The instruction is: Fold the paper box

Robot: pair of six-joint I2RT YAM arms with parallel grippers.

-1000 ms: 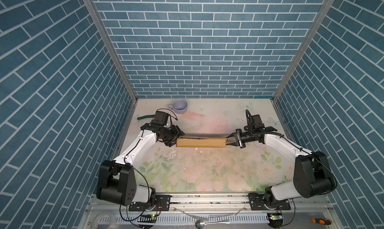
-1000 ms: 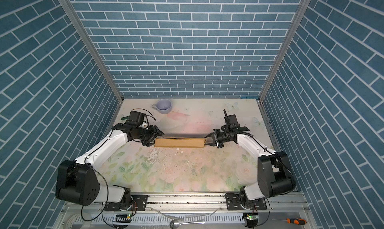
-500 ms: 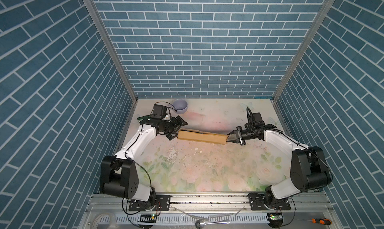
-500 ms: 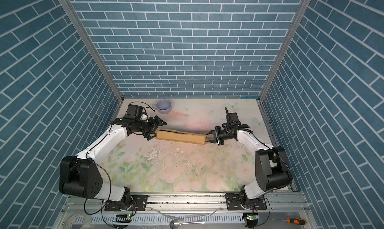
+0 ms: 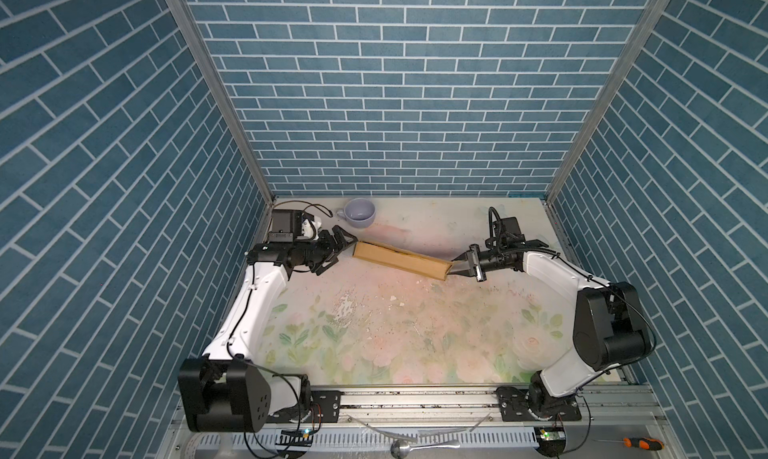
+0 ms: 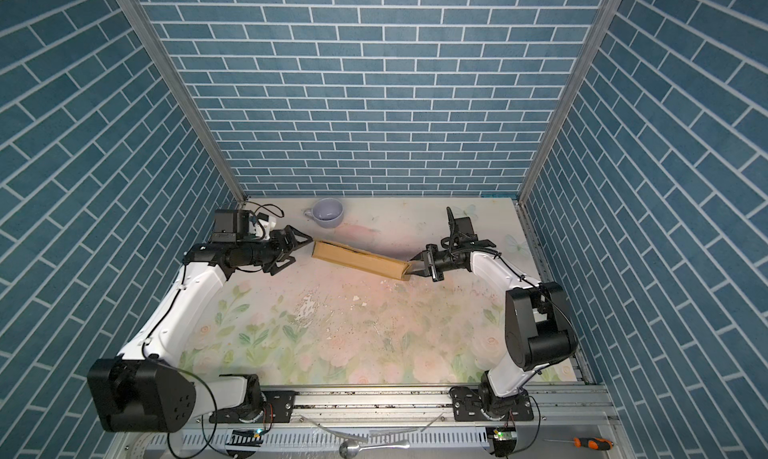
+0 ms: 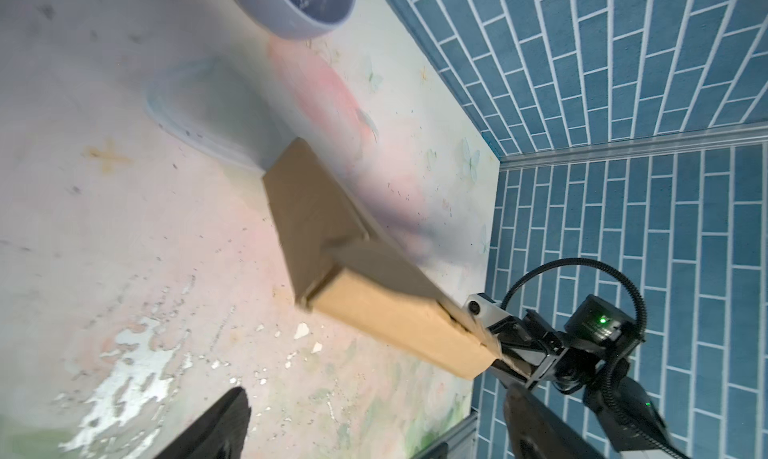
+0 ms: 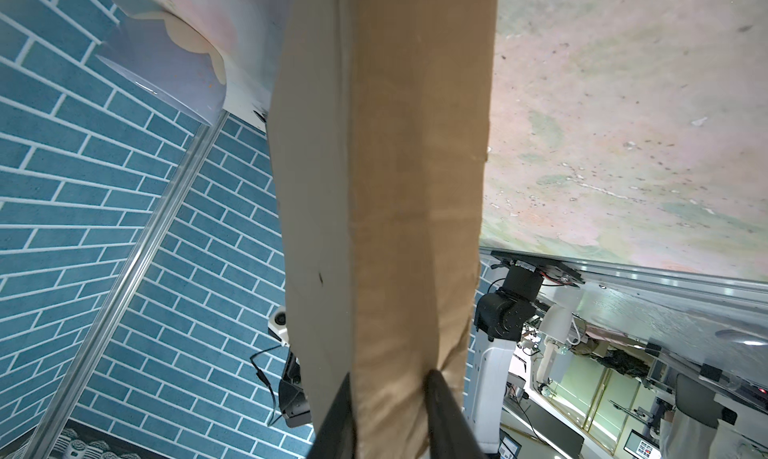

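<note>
So the paper box [image 5: 399, 259], a long brown cardboard slab, is pinched at one end by the right hand [image 5: 456, 267]; left hand [image 5: 345, 252] gapes wide nearby.

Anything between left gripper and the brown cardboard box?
Nothing visible. The open left gripper sits just off the free end of the brown corrugated cardboard box; the round lilac cup stands farther back, off that line.
</note>
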